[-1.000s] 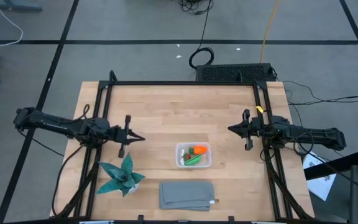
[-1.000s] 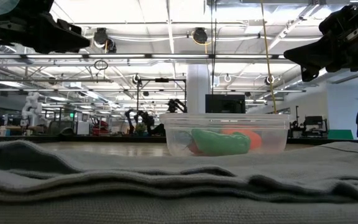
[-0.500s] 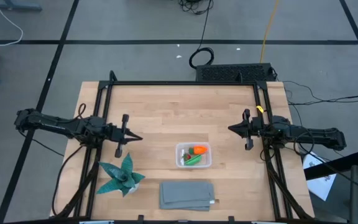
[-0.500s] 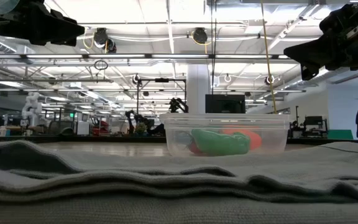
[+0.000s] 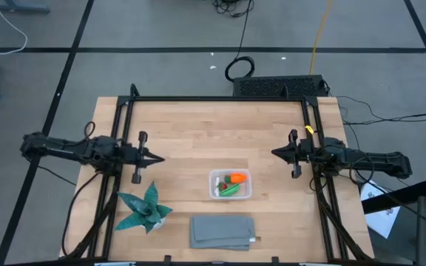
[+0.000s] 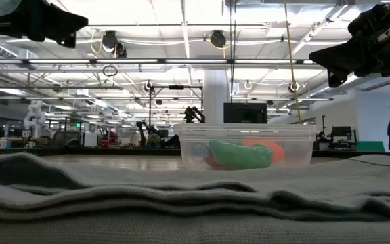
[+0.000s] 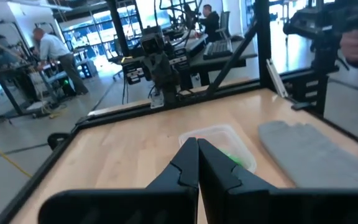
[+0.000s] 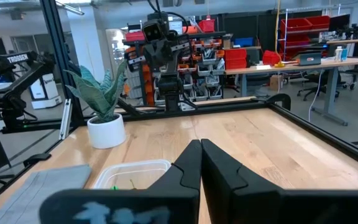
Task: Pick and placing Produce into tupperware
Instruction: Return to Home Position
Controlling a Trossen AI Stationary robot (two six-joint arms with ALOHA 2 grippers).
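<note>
The tupperware (image 5: 231,185) sits on the bench (image 5: 213,125) a little right of centre, just beyond the grey cloth (image 5: 222,231), with the produce inside it. It looks like a thin, clear plastic tub — light, slightly springy in the walls and likely to skate on smooth wood if nudged. I would take it by a long wall close to a corner, or steady it from outside, rather than pinch the rim mid-span. The green pod (image 5: 230,190) lies along the side toward the cloth, with the orange carrot piece (image 5: 237,178) beside it on the far side. Both look like hard, glossy toy plastic: light, stiff, a bit slippery, best gripped across the middle of the body. The red strawberry piece is small but visible from above, beside the green pod.

The room is a large open workshop with strip lights, racks and other rigs; a person (image 7: 50,45) bends over a desk far off. The bench is pale planked wood in a black frame, flat and dry-looking, so it probably gives the tub little friction. A teal spiky plant (image 5: 145,209) stands left of the cloth. The left claw (image 5: 157,158) hangs clenched and empty over the left side, well apart from the tub. The right claw (image 5: 276,154) hangs clenched on nothing at the right — by my reading the placing is done.
</note>
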